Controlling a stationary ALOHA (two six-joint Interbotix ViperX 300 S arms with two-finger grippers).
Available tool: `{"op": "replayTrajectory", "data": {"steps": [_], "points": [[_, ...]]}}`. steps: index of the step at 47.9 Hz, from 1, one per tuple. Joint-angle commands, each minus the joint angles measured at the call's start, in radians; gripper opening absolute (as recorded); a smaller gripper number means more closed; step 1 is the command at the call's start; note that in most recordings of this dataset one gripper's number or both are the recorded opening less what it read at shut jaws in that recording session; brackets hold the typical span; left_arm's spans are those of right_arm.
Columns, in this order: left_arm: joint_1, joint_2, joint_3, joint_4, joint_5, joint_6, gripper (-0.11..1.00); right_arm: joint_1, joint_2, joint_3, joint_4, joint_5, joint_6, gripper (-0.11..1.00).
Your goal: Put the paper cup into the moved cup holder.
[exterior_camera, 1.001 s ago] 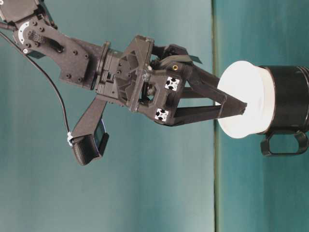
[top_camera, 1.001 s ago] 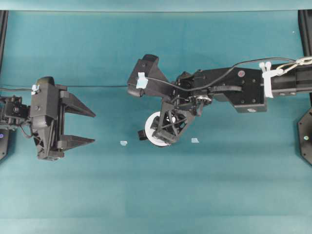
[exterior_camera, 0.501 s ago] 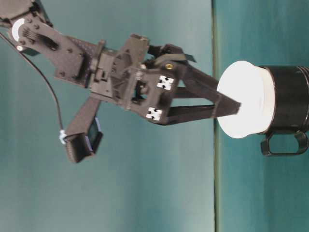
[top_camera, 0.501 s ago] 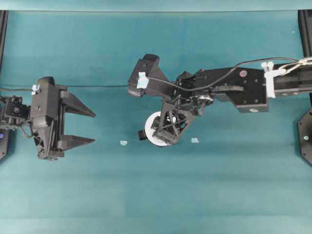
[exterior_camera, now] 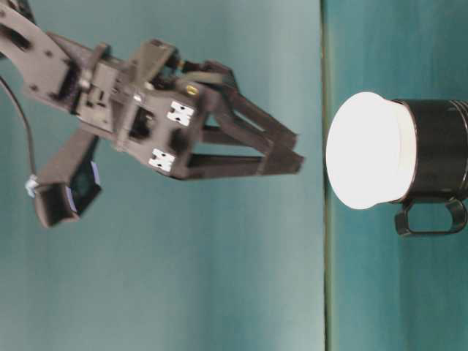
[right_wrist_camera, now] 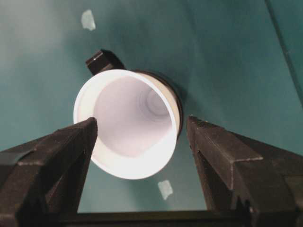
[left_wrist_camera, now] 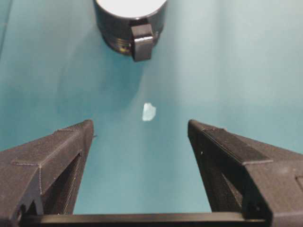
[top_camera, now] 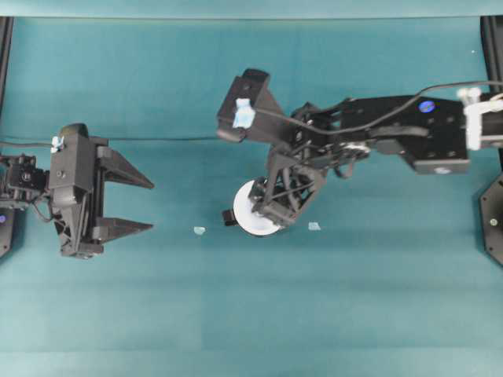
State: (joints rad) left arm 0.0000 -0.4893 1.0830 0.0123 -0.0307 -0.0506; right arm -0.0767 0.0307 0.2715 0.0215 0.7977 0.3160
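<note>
Currently, on the teal table [top_camera: 369, 298], the paper cup [right_wrist_camera: 127, 124] sits inside the cup holder [exterior_camera: 439, 150], at 12 o'clock between the released, empty right gripper [right_wrist_camera: 142, 137] jaws.

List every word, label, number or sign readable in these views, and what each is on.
No readable text in any view.
Paper cup: plain white, unprinted.
Cup holder: glossy black, no label.
Right gripper: two white squares with black patterns at its base, no letters.
Bits of pale tape on the table: blank.
</note>
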Motion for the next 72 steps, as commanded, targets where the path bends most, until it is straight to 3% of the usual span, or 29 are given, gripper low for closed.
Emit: {"op": "replayTrajectory", "data": {"steps": [1, 30, 72], "points": [[-0.002, 0.0, -0.018, 0.002, -0.006, -0.002, 0.83, 0.003, -0.055, 0.006, -0.005, -0.014, -0.011, 0.81], [-0.002, 0.0, -0.02, 0.003, -0.005, -0.032, 0.83, 0.003, -0.282, 0.225, -0.006, -0.219, -0.003, 0.81], [-0.002, 0.0, -0.018, 0.002, -0.005, -0.032, 0.83, 0.003, -0.319, 0.255, -0.006, -0.221, -0.005, 0.81]]}}
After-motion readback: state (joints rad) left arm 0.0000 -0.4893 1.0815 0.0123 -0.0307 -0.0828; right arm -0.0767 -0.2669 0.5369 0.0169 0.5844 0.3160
